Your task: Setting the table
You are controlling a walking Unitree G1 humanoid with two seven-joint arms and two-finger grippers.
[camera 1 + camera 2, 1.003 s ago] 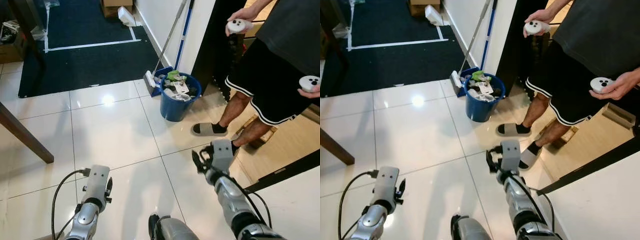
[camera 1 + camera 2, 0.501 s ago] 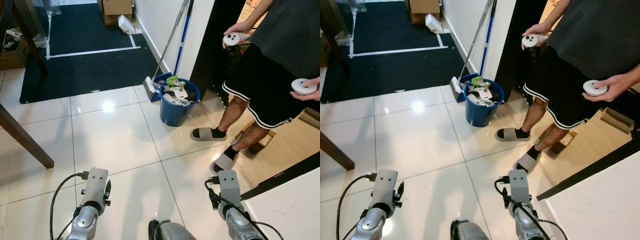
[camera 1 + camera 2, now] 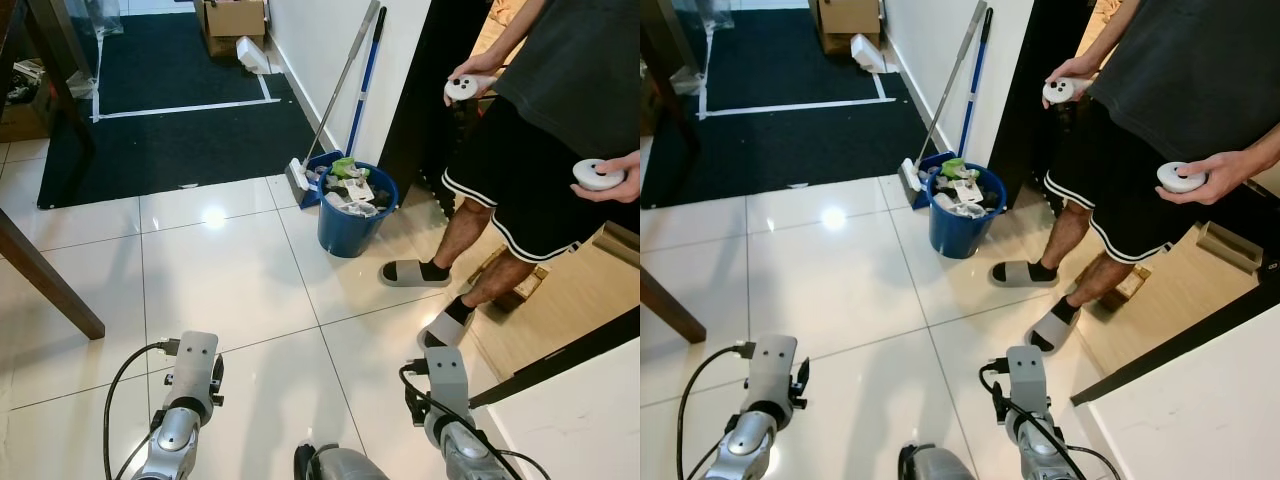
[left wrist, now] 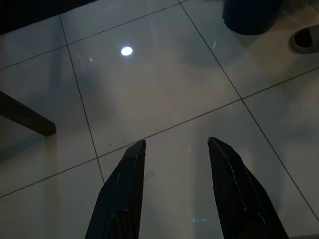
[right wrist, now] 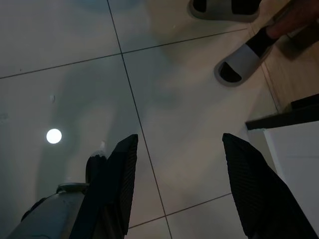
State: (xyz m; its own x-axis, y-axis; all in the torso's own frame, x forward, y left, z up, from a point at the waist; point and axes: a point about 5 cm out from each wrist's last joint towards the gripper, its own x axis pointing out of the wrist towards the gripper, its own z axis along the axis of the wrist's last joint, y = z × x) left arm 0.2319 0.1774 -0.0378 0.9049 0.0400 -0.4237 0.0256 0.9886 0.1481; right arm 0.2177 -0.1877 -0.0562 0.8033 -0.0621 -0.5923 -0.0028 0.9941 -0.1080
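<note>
- Nearest, at 7 o'clock: left gripper [image 4: 174, 149], fingers parted, empty, over white floor tiles [image 3: 230, 280].
- At 5 o'clock: right gripper [image 5: 182, 144], fingers apart, empty.
- At 1 o'clock: blue bucket [image 3: 345, 220] of rubbish.
- At 2 o'clock: person [image 3: 560, 120] holding two controllers.
- Tableware: cannot tell where.

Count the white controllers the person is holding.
2: one controller held up near the dark doorway, the other controller lower, at the person's hip on the robot's right.
</note>
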